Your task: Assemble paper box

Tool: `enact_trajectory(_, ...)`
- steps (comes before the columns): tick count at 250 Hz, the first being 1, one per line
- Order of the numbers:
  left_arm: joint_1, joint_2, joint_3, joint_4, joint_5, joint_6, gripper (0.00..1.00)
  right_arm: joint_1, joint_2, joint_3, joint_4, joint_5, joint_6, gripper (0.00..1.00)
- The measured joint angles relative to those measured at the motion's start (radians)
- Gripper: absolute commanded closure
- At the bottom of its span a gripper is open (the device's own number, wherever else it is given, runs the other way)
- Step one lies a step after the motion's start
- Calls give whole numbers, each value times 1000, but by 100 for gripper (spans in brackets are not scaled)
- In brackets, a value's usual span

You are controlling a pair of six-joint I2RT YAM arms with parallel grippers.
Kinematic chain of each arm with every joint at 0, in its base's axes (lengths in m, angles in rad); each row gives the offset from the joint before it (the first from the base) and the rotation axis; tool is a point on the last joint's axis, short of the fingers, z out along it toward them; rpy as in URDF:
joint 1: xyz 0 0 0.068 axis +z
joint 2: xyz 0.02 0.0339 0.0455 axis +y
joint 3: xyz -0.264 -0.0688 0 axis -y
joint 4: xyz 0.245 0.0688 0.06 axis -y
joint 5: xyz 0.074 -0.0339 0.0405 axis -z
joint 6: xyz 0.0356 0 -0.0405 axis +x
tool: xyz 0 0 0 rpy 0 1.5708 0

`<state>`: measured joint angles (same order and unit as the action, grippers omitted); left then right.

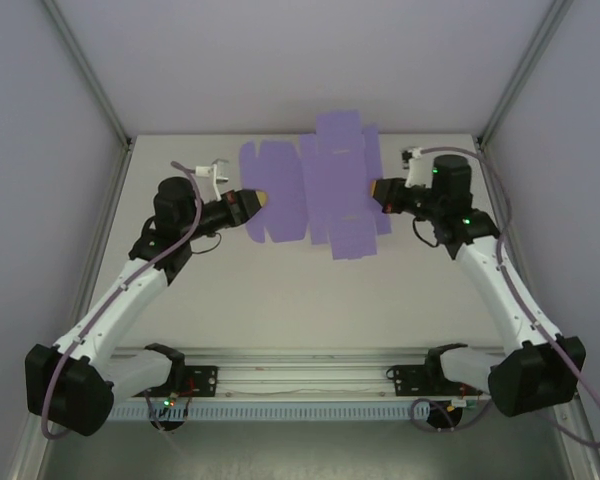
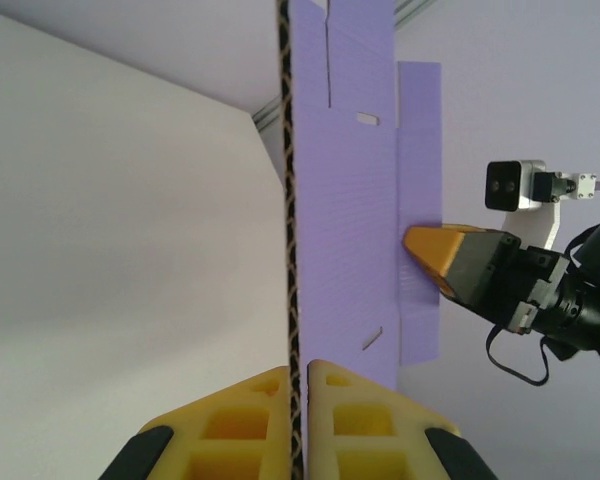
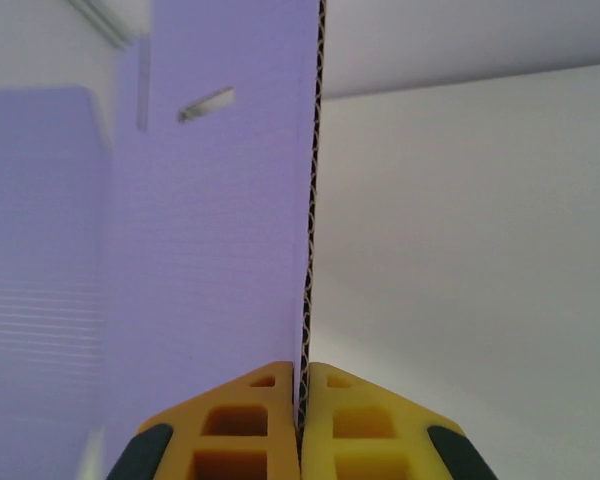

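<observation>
The paper box (image 1: 325,185) is a flat purple die-cut sheet with flaps and slots, held between both arms over the back middle of the table. At the sheet's left edge, my left gripper (image 1: 259,198) is shut on it. My right gripper (image 1: 378,190) is shut on the right edge. In the left wrist view the yellow fingers of my left gripper (image 2: 298,372) pinch the corrugated edge of the paper box (image 2: 345,200), and the right gripper (image 2: 425,250) shows across it. The right wrist view has my right gripper (image 3: 302,372) clamped on the edge of the paper box (image 3: 210,230).
The white table (image 1: 280,290) lies under the sheet. Grey enclosure walls and metal posts (image 1: 90,75) close in the left, right and back. A metal rail (image 1: 300,375) carrying both arm bases runs along the near edge.
</observation>
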<state>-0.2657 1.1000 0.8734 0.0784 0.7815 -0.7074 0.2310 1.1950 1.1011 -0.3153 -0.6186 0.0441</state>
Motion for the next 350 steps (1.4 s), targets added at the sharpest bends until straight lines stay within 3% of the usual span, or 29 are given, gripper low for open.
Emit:
enact_trajectory(29,0,2,-47,3,-10,-2,97,138,70,11,-30,311,-171,100)
enact_trajectory(58,-1,15,-118,8,-55,7,72,237,126,-56,50,535,-397,100)
enact_trajectory(78,0,32,-201,8,-113,20,60,247,169,-104,103,620,-560,100)
enact_trajectory(115,0,61,-342,-9,-223,9,58,247,253,-181,187,651,-789,100)
enact_trajectory(168,0,52,-398,-66,-318,10,1,299,355,-245,301,671,-991,100)
enact_trajectory(207,0,42,-318,-140,-323,43,0,379,378,-308,449,700,-1163,100)
enact_trajectory(265,0,181,-13,-165,-243,71,0,503,421,-377,718,736,-1366,100)
enact_trajectory(309,0,345,182,-183,-133,87,1,517,462,-387,847,756,-1447,100)
enact_trajectory(350,-3,457,234,-209,-58,108,3,517,465,-388,895,758,-1471,100)
